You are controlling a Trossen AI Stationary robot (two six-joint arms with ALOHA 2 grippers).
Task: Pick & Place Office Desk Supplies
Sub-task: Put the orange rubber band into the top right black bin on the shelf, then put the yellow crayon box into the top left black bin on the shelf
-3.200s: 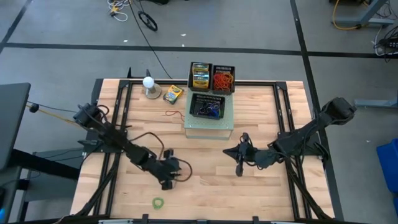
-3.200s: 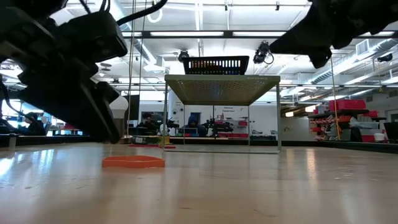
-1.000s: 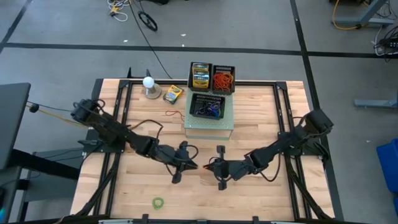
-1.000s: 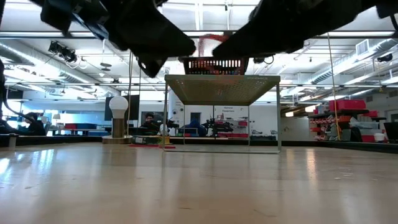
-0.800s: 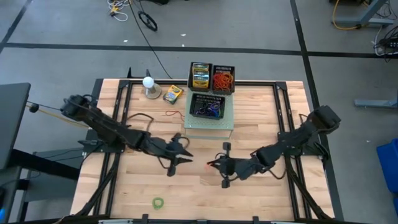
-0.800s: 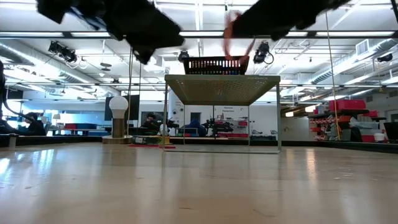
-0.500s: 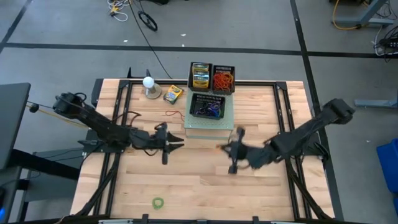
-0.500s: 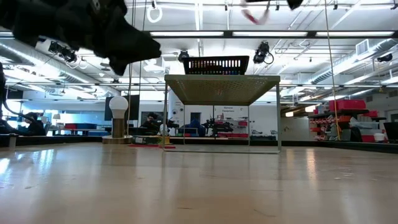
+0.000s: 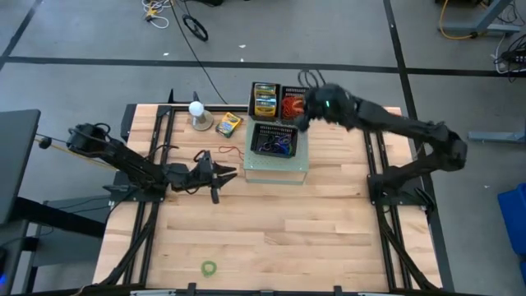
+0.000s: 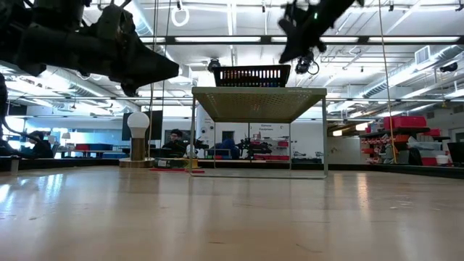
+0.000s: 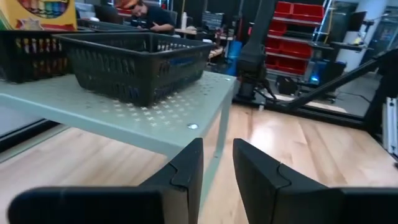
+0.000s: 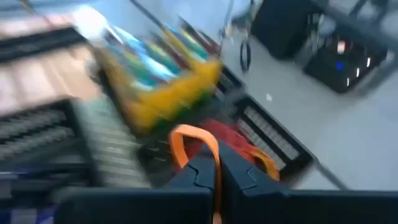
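Right gripper (image 9: 302,111) is up over the back edge of the table, above the rear basket of orange/red rubber bands (image 9: 296,106); fingers pinched together on an orange rubber band (image 12: 198,144), loop sticking up out of the fingertips (image 12: 214,169) in the right wrist view. Crayon boxes (image 9: 265,99) sit in the bin just beside that basket, both hard against the table's far edge. Front black basket (image 9: 274,141) rides on the pale green perforated stand (image 9: 276,168) and holds dark blue/purple bands; the stand's open underside shows clearly in the low view (image 10: 257,94). Left gripper (image 9: 220,174) hovers off the tabletop near the stand's left edge, fingers (image 11: 186,171) slightly apart, nothing between them; the left wrist view shows the stand's corner and leg right ahead of the tips. Loose items: one crayon box (image 9: 228,124) on the wood beside the white ball on a round base (image 9: 197,111), a red band (image 9: 228,151) just left of the stand, a green band (image 9: 210,268) alone near the front edge. Whole front half of the table (image 9: 329,238) is bare wood, arms' rails run down both sides.
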